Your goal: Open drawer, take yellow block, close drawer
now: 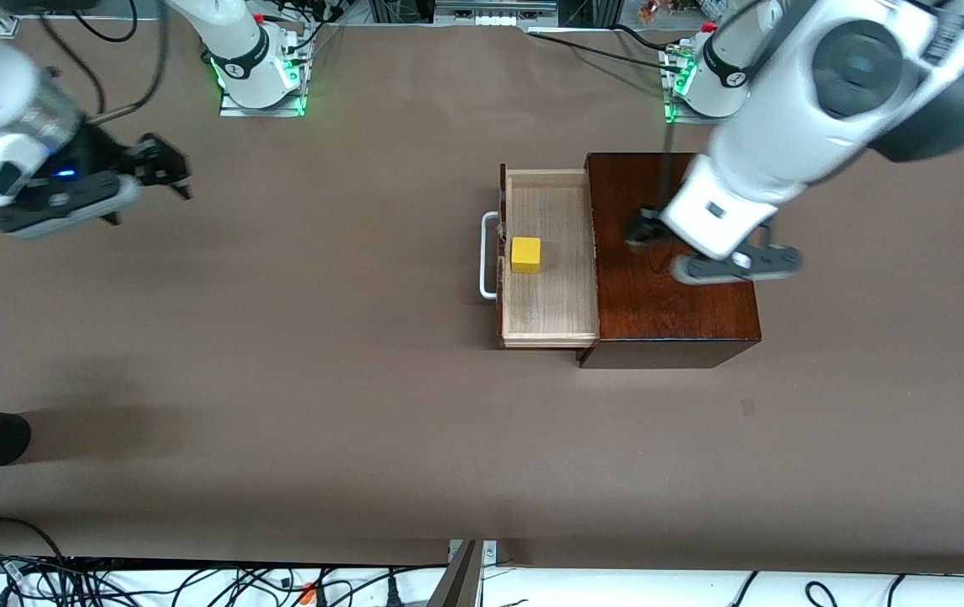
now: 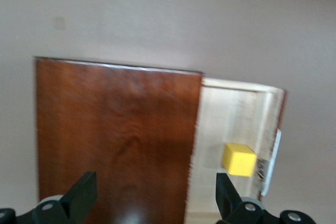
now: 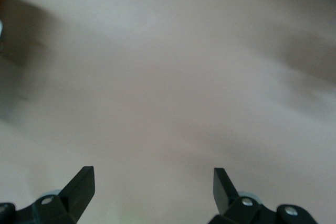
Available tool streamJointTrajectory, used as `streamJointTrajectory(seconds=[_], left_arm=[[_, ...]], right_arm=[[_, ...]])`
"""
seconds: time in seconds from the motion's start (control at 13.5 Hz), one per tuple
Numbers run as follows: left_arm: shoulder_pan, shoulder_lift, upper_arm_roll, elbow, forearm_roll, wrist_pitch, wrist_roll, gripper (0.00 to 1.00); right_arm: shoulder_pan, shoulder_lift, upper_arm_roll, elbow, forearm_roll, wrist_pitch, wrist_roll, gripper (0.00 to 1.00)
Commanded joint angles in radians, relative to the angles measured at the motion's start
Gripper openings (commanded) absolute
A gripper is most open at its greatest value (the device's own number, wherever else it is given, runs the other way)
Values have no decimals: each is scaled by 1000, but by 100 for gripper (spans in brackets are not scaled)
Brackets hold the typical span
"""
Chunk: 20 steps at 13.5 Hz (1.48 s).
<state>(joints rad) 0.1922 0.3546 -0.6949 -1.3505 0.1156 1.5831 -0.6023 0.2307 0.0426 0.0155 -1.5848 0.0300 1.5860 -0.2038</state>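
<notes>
Over the box top (image 1: pixel 675 278) hangs the left gripper (image 1: pixel 646 232), jaws spread wide and empty. Its target, the block (image 1: pixel 525 255), sits in the open drawer (image 1: pixel 549 312), just inside the front, by the handle (image 1: pixel 487 255). From these jaws the block lies off toward the right arm's end of the table and lower down; a cube, so no long axis. Far nearer, the left arm should reach. Well off over bare table (image 1: pixel 321 354), the right gripper (image 1: pixel 165 169) waits, wide open, holding nothing.

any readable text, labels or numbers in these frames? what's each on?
None readable.
Arm joints: dark logo marks, too small to read.
Drawer, yellow block, wooden box: no markings visible.
</notes>
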Motion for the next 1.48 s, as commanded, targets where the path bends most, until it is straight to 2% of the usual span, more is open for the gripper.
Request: streamJointTrajectory(seconds=[0.0,0.15,0.37,0.59,0.96,1.18,1.41], left_arm=[[38,-52,29,-39,-25,-31,99,100],[-22,-86,165,-44,-28,-43,194,100],[-143,-147,418,-61,-111,-80,372,100],[-206,-239,573,-156,-154,-77,519,100],[-257,-302,672,-208,-154,-75,621,100],[-289,-304,695,-205,-152,-75,619,100],[-283,-302,690,-197,-152,-77,619,100]], right_arm=[[50,39,44,17,-1,-1,-31,100],[142,71,46,42,-2,0,-31,100],[286,166,46,123,-9,8,-28,100],[370,265,46,206,-7,22,-54,100],[481,396,47,224,-7,286,-167,100],[547,474,46,224,-31,454,-187,100],[585,525,46,224,-90,511,-242,100]])
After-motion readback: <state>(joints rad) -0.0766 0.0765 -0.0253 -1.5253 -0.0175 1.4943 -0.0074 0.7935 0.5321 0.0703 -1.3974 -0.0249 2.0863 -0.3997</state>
